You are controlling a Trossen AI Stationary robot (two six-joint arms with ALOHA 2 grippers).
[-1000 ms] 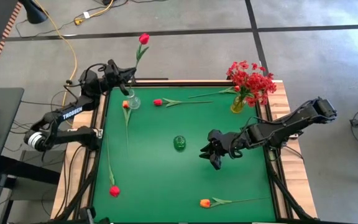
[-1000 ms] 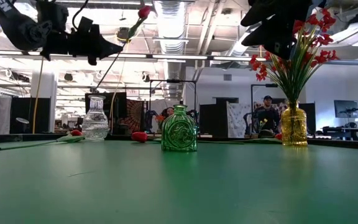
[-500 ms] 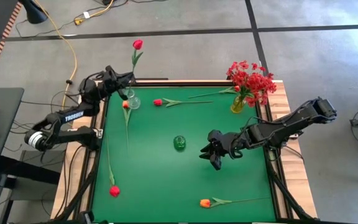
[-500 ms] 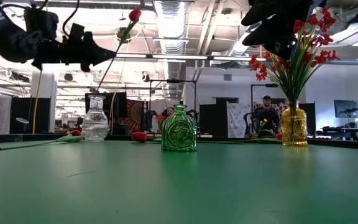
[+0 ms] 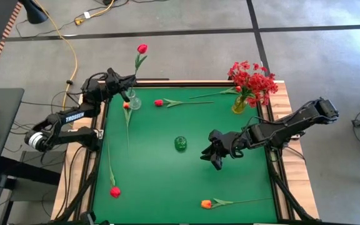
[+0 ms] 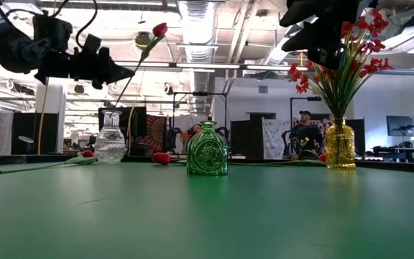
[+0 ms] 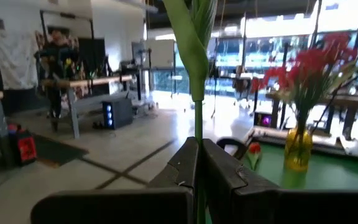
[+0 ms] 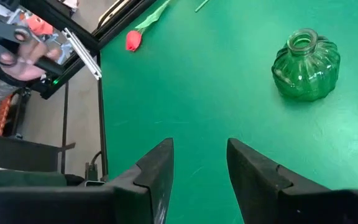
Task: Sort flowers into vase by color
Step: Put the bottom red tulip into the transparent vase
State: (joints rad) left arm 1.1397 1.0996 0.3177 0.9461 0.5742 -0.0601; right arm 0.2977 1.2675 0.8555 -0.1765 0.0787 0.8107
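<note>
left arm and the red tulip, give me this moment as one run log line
left gripper: shut on red tulip stem, above clear vase | right gripper: open, empty, near green vase | yellow vase: red blossoms in

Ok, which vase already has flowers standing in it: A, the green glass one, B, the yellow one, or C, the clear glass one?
B: the red blossom spray stands in the yellow vase, while the green vase holds nothing and the tulip above the clear vase is still held by the left gripper.
</note>
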